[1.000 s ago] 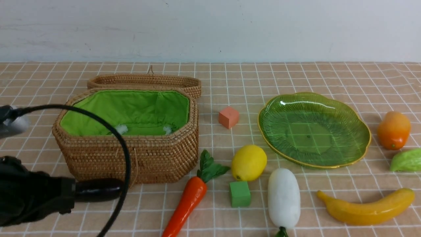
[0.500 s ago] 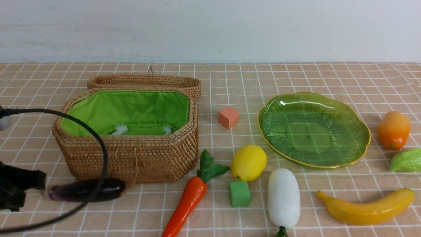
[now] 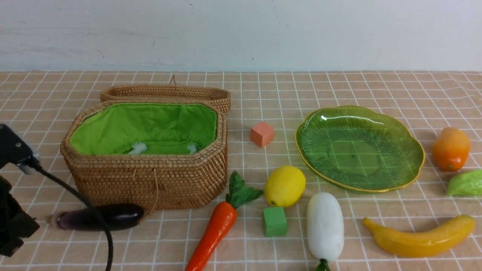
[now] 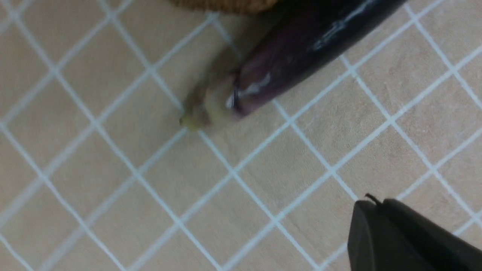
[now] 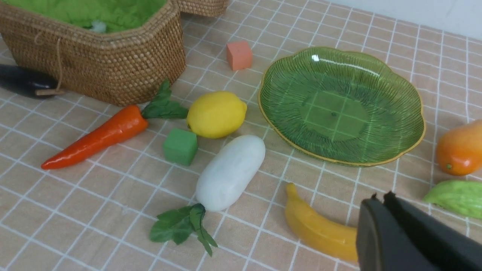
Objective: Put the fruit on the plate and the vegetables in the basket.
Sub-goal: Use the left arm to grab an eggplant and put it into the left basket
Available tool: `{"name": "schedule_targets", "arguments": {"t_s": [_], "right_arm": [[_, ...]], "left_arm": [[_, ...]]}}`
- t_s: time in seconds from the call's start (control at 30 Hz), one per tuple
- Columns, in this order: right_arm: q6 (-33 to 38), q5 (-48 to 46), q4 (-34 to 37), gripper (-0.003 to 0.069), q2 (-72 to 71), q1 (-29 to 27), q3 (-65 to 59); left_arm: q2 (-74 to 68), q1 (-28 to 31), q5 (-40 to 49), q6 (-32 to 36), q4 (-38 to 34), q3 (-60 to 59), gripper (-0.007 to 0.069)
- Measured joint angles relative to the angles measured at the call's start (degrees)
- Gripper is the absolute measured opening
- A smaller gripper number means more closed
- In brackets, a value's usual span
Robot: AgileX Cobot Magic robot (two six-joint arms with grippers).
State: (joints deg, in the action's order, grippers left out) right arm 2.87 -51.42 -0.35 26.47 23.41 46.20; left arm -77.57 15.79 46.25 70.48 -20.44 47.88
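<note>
The checked tablecloth (image 3: 339, 86) carries it all: eggplant (image 3: 101, 217) lying just off the left claw (image 4: 371, 206), basket (image 3: 150, 180) beyond it, with carrot (image 3: 214, 229), lemon (image 3: 284, 186), radish (image 3: 324, 226), banana (image 3: 421, 239) and plate (image 3: 357, 150) well away to the claw's right.

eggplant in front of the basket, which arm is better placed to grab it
Left. The eggplant lies on the left, in front of the basket, with the shut left gripper near its stem end. The right gripper is far off, high above the table.
</note>
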Motion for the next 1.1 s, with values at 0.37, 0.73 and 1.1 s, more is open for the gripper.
{"name": "schedule_targets", "arguments": {"t_s": [0.37,0.73,1.1], "right_arm": [[4.5,5.6,2.6,0.0024,0.0,0.0,-1.4],[37.9,2.5,30.4,0.0024,0.0,0.0,-1.3],[43.3,1.7,37.9,0.0024,0.0,0.0,-1.1]], "left_arm": [[-8.1,0.0,-11.1,16.8,-2.2,0.0,0.0547],[-15.6,-4.8,-18.5,28.5,-3.8,0.1,0.0571],[-19.4,-7.0,-24.8,28.5,-4.3,0.1,0.0560]]}}
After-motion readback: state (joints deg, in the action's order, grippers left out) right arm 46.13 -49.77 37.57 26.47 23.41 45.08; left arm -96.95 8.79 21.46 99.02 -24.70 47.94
